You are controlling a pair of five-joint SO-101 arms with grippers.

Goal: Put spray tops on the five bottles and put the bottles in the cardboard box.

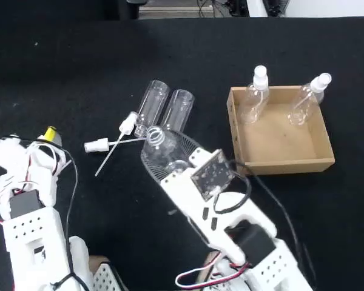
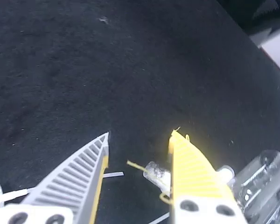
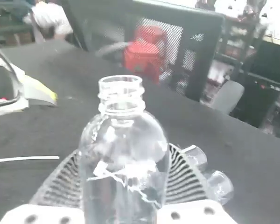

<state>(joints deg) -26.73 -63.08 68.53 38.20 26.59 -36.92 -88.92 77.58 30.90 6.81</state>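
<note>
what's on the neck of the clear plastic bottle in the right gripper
Uncapped: the clear plastic bottle in the right gripper shows a bare threaded neck.

Open over near half of cardboard box [image 1: 285,165] floor; blocked at far corners by two capped bottles [image 1: 255,97]. Cluttered beside box by two lying bottles [image 1: 153,104] and loose spray tops [image 1: 98,145].

Black table [image 1: 79,60]; beyond it a black mesh chair [image 3: 177,18] and a red object [image 3: 144,56]
</note>
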